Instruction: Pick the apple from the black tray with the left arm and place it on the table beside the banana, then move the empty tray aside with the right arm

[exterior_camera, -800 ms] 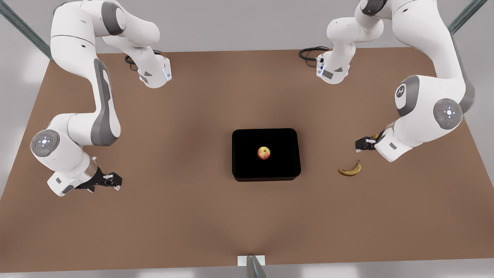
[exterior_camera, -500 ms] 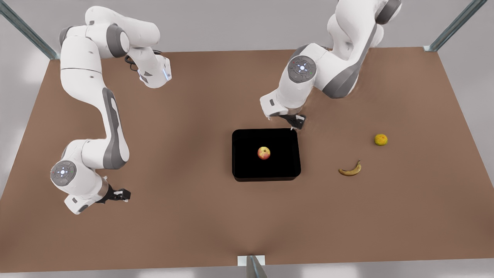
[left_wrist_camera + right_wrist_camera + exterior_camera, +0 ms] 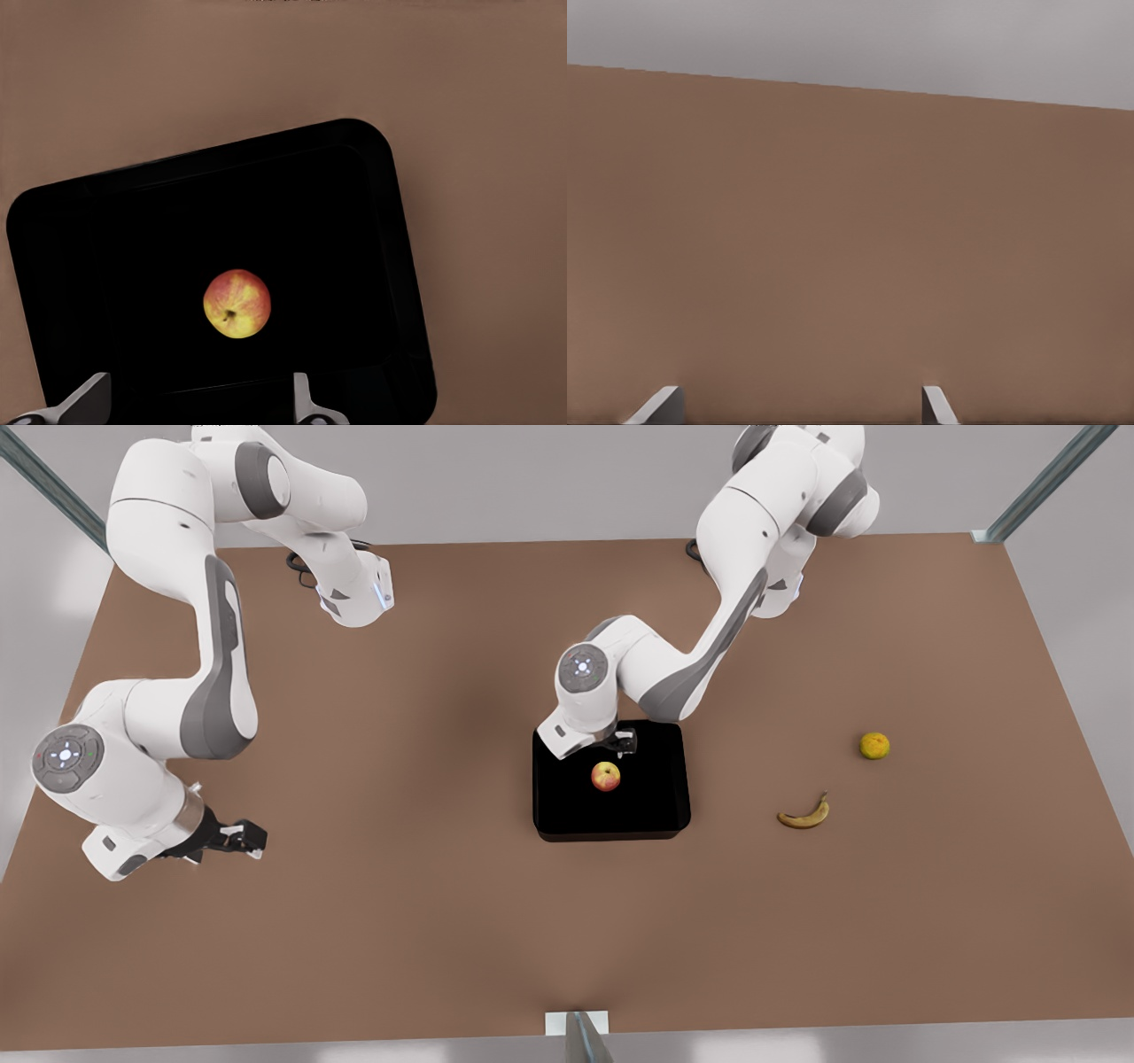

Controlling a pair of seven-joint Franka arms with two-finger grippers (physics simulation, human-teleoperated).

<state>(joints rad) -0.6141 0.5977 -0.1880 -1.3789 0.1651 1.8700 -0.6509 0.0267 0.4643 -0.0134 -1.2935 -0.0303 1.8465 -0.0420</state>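
Two spread left fingers [image 3: 306, 403] hover over the black tray [image 3: 399, 266], apple [image 3: 236, 304] ahead, untouched.

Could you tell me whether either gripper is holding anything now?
Nothing: left gripper is open above the apple; right gripper is open over bare table.

The left gripper [image 3: 623, 742] was held low with fingers [image 3: 89, 400] spread; the right gripper [image 3: 241, 839] was parked far off, fingers [image 3: 936, 405] apart.
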